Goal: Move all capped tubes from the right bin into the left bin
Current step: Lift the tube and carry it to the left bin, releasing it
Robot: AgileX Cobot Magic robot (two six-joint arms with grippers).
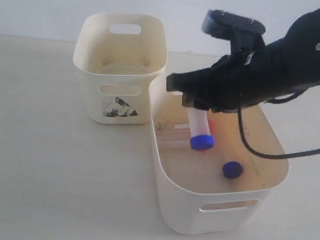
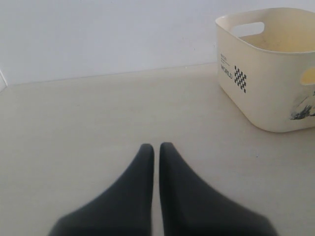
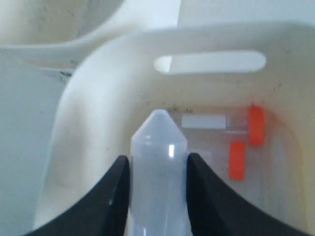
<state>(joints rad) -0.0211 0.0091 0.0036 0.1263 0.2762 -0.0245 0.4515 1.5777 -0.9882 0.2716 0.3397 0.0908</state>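
Your right claw (image 3: 157, 158) pinches the blue-capped tube (image 1: 198, 126) near its tapered tip, so a jolt crossing to the left bin (image 1: 93, 98) could let it slip.

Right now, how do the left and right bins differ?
The left bin bears a black drawing on its front; the right bin is plain-fronted and wider. The right claw grips a blue-capped tube inside the right bin, not the left. Both are cream-white with handle slots.

Blue-capped tube (image 1: 198, 130) tilts cap-down within right bin (image 1: 219, 209); orange-capped tube (image 3: 216, 122) lies inside.
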